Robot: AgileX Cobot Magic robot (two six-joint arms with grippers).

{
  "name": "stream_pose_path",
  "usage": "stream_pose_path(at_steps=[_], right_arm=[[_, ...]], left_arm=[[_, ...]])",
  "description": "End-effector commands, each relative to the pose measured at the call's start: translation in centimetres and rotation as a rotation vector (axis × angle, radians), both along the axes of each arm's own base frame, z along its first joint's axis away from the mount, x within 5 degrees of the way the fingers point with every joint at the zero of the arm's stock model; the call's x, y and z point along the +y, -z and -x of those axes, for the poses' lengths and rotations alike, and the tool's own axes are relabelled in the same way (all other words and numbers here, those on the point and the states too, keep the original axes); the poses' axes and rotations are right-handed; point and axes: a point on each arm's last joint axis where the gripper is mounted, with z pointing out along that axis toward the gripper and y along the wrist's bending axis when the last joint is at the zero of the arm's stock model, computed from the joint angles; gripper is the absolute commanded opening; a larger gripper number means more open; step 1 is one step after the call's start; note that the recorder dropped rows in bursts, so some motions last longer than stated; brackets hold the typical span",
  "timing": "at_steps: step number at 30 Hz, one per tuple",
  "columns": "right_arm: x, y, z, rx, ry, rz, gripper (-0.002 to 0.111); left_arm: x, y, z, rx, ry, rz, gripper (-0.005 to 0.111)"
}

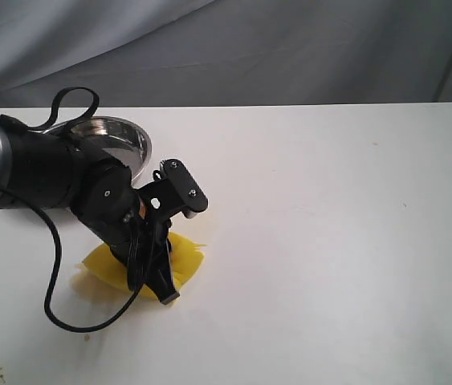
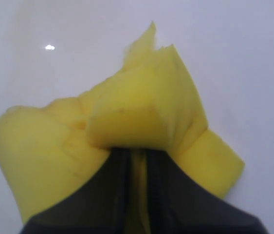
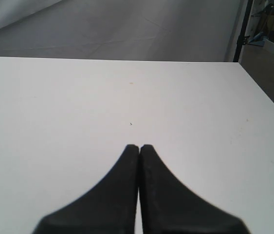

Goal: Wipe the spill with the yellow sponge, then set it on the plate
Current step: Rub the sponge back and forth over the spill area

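The yellow sponge (image 1: 105, 271) lies squashed on the white table at the front left, and my left gripper (image 1: 161, 281) is shut on its middle, pressing it down. In the left wrist view the yellow sponge (image 2: 141, 122) bulges and folds up over the two dark fingers (image 2: 112, 195), with a thin strip of foam pinched between them. The steel plate (image 1: 133, 140) sits behind the left arm, partly hidden by it. The spill is hidden; only a faint tan tint shows on the table (image 2: 29, 29). My right gripper (image 3: 139, 147) is shut and empty, seen only in its own wrist view.
A black cable (image 1: 57, 297) loops from the left arm over the table beside the sponge. The table's far edge (image 1: 290, 105) meets a grey cloth backdrop. A dark stand (image 3: 239, 29) rises past the table's far corner in the right wrist view.
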Motion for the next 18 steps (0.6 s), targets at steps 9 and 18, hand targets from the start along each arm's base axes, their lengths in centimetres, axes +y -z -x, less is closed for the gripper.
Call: stream_pose_path(at_steps=[9,18], right_arm=[[0.0,0.0,0.0,-0.005,-0.004,0.000,0.000],[0.0,0.0,0.0,-0.005,-0.004,0.000,0.000]], left_arm=[[1.1,-4.6,1.3,-0.050,-0.034,0.046,0.000],[1.9,-5.9,1.3,-0.111,-0.070,0.001,0.000]])
